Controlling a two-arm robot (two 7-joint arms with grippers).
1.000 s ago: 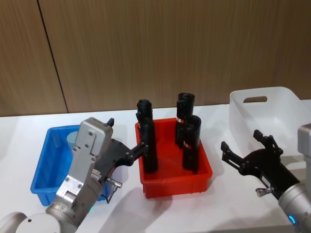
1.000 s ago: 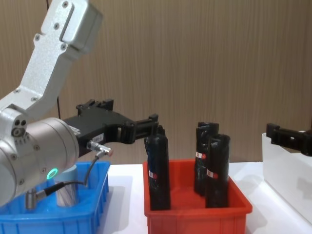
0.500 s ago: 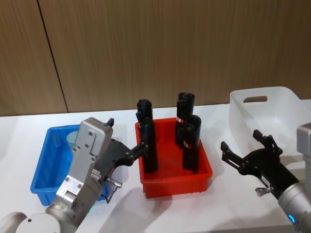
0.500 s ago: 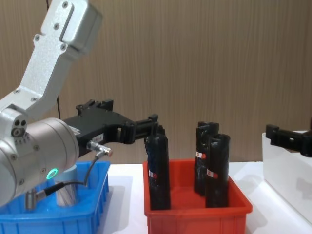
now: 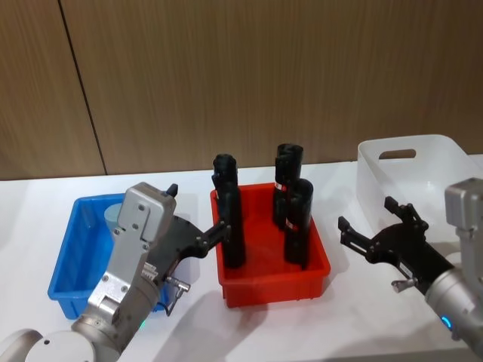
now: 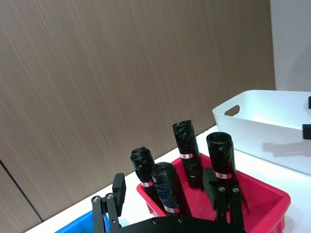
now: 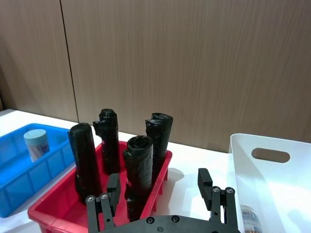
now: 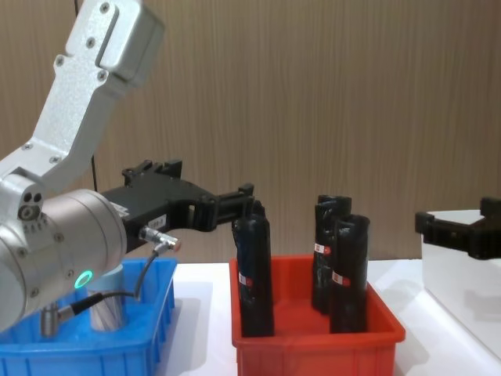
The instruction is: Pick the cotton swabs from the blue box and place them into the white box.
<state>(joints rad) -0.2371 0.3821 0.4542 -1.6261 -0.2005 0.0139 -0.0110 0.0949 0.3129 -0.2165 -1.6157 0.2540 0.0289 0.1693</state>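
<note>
Cotton swabs [image 5: 113,214]: clear jar, pale blue lid, upright at far side of blue box [image 5: 64,265] | left gripper [image 5: 196,210], right gripper [image 5: 367,213]: fingers spread wide, holding nothing | change: right gripper moved slightly toward red bin [image 5: 272,283].

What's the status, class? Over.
Left gripper open beside shallow blue bin; right gripper open near translucent white bin. Clear pale-blue-lidded swab jar in blue bin. Red bin of black rolls between.

Right claw [image 5: 365,213] slightly farther left, nearer the red bin [image 5: 272,290], farther from the white box [image 5: 375,188].
</note>
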